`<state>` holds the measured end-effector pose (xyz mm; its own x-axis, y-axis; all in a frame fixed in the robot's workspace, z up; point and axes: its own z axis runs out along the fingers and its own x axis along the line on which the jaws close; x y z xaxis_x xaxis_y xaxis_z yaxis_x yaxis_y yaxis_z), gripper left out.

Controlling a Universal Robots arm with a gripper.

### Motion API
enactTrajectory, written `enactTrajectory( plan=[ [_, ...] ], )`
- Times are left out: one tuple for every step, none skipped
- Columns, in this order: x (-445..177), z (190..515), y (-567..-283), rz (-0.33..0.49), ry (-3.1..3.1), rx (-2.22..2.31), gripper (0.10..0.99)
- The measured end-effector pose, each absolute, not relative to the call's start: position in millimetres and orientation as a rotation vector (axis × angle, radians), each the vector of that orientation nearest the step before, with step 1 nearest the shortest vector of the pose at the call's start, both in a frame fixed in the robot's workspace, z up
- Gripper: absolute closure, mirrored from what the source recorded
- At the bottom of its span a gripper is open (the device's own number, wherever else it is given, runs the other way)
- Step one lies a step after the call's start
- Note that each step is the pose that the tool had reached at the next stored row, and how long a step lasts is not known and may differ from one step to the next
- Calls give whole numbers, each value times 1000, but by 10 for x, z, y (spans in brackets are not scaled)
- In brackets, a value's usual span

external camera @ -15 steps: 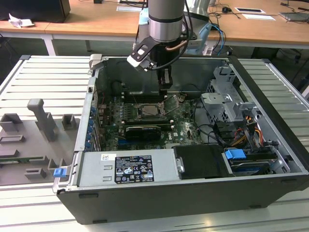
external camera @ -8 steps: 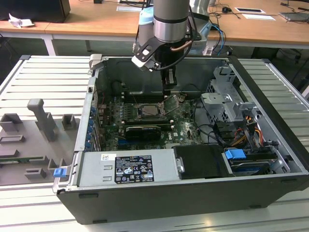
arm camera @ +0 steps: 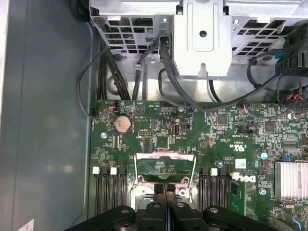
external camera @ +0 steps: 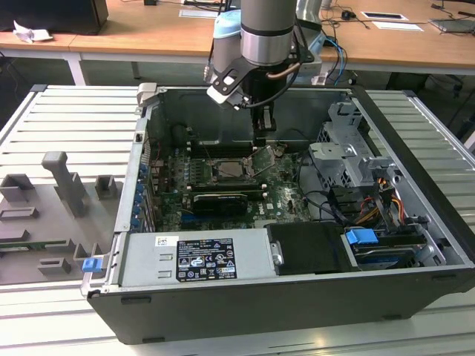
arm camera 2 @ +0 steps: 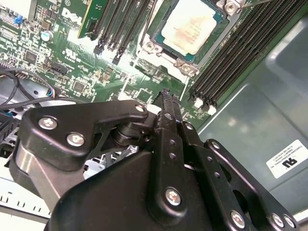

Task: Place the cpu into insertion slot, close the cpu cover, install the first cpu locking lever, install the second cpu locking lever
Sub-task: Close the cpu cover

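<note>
Cpu (arm camera 2: 190,26): seated flat in the slot (arm camera 2: 155,34), pale metal top up, in the second wrist view. Step one looks done.

Cover (arm camera: 165,154): not closed. In the first wrist view it stands up off the board as an open frame, with green board showing through the cut-out. In the exterior view it leans away from the slot, toward that view's right.

Tool (arm camera: 166,186): fingers pressed together, nothing between them. The tips are just beside the cover's raised edge; I cannot tell if they touch it.

Step in hand, as I judge it: closing the cover. This calls for a steady push on the frame so it swings down about its hinge onto the cpu without nudging the chip or catching the memory slots (arm camera 2: 240,48) alongside.

Levers: not identified.
</note>
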<state>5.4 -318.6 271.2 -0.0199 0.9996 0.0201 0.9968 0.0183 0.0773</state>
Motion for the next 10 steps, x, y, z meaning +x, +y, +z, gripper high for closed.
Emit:
enactTrajectory(
  plan=[
    [56, 2712, -3186, 108, 2213, 2171, 980],
    [58, 2712, -3187, 108, 2213, 2171, 980],
    [62, 2712, -3186, 108, 2213, 2171, 980],
    [64, 2712, -3186, 108, 2213, 2171, 980],
    [67, 2712, -3186, 108, 2213, 2171, 980],
    [70, 2712, -3187, 108, 2213, 2171, 980],
    [75, 2712, -3187, 108, 2213, 2171, 980],
    [82, 2712, -3187, 107, 2213, 2171, 980],
    [88, 2712, -3187, 107, 2213, 2171, 980],
    [91, 2712, -3187, 108, 2213, 2171, 980]
  ],
)
